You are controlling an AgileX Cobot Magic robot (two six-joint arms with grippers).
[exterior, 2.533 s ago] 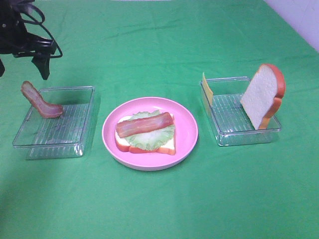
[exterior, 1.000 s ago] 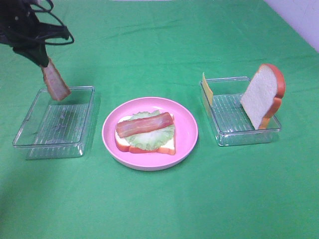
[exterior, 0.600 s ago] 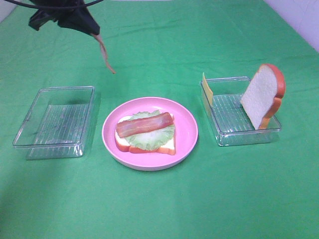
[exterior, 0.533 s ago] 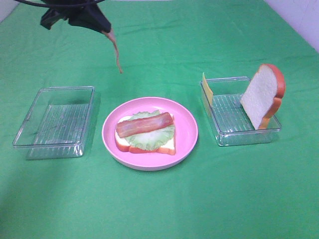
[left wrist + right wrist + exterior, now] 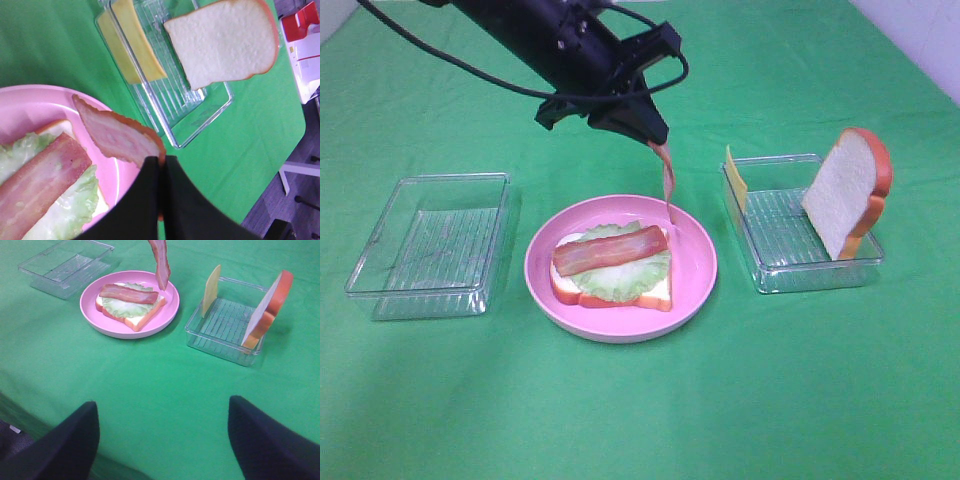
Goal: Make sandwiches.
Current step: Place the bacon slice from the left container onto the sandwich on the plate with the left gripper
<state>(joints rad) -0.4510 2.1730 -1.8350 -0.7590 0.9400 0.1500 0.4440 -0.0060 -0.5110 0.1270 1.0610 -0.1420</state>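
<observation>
My left gripper [image 5: 655,142] reaches across over the far right rim of the pink plate [image 5: 700,262] and is shut on a reddish-brown bacon strip [image 5: 667,182] that hangs down from it. The left wrist view shows the shut fingers [image 5: 150,175] pinching that strip [image 5: 117,135]. On the plate lies a bread slice [image 5: 655,293] with a lettuce leaf [image 5: 620,275] and another bacon strip [image 5: 610,250] on top. The second bread slice [image 5: 848,190] and the yellow cheese [image 5: 735,180] lean in the right tray [image 5: 815,275]. My right gripper [image 5: 162,440] is open and empty, well in front of the plate [image 5: 165,310].
A clear plastic tray [image 5: 430,240] stands left of the plate with nothing in it. Green cloth covers the table [image 5: 640,420]. The black cable of my left arm [image 5: 470,75] loops over the far left of the table.
My left gripper took the bacon strip out of the left tray, lifted it and carried it right, from above that tray to above the plate's far right rim.
</observation>
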